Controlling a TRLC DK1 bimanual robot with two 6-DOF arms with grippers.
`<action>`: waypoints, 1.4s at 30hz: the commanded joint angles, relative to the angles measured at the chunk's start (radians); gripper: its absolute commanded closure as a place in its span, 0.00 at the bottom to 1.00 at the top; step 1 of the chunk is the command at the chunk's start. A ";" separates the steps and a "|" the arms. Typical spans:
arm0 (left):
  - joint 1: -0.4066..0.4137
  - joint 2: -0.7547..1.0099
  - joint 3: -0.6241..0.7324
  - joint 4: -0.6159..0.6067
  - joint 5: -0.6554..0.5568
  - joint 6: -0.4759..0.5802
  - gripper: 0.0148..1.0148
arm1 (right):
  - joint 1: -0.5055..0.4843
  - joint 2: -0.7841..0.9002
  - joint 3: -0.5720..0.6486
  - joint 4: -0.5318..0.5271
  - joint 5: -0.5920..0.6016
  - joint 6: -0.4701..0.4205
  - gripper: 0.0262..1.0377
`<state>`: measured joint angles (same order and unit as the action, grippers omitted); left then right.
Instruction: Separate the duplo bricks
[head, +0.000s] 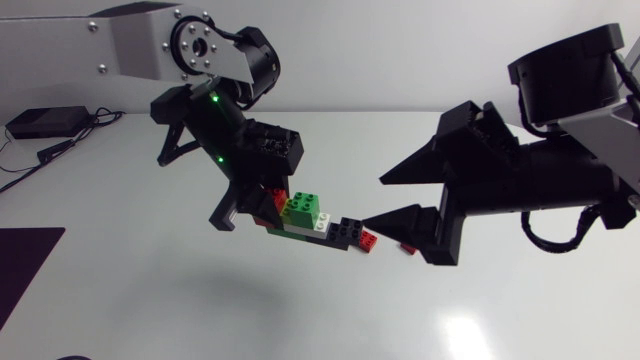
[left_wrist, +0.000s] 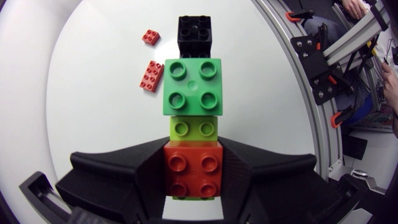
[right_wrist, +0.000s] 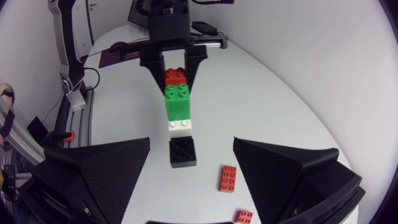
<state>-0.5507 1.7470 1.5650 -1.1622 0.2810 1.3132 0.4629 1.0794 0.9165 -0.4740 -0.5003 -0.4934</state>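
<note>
Brick stack is mid-table and looks to be held off the table: red, lime, green, white, then a black brick at the free end, which points to about 4 o'clock seen from overhead. Left gripper is clamped on the red end brick only, one finger on each side. Right gripper sits at 3 o'clock of the stack, fingers spread wide and not touching anything, with the black end just ahead of the gap. Two loose red bricks lie on the table beyond the black end, at roughly 4 o'clock. Risks as I see them: the stack is a long lever hanging off a single gripped brick, so an off-axis pull could twist the red brick out of the left fingers. A bend could also snap a middle joint and drop the loose section. If the right fingers close skewed on the black brick they'd shove the stack sideways, not grab it. Any dropped piece may land on the loose reds and bounce.
</note>
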 joint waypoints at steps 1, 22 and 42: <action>-0.003 0.019 0.063 -0.045 0.009 0.034 0.87 | 0.048 -0.001 -0.015 -0.017 0.020 0.016 0.07; -0.037 0.051 0.150 -0.146 0.020 0.044 0.87 | 0.077 0.076 -0.131 0.100 0.032 0.019 0.12; -0.052 0.048 0.116 -0.172 0.026 0.055 0.87 | 0.088 0.113 -0.100 0.080 0.008 0.019 0.70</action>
<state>-0.5941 1.7824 1.6867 -1.3209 0.2886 1.3331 0.5446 1.1690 0.8074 -0.3801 -0.4885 -0.4862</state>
